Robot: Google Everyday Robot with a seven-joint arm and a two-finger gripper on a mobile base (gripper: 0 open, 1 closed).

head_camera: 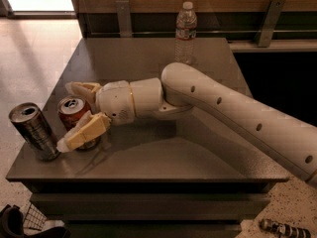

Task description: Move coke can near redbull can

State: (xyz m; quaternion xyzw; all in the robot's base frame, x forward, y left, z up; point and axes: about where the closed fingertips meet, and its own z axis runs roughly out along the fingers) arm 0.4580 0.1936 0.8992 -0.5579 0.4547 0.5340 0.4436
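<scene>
The coke can [74, 114], short and red with a silver top, stands upright near the table's front left corner. The redbull can [33, 131], taller and silver-grey, stands just to its left with a small gap between them. My gripper [65, 115] reaches in from the right and is open. Its far finger [83, 89] lies behind the coke can. Its near finger [84, 131] crosses in front of the can's lower part. The can stands between the fingers on the table.
A clear plastic water bottle [185, 29] stands at the table's back edge. The dark table [163, 162] drops to the floor on the left and front. A small object [285, 228] lies on the floor at bottom right.
</scene>
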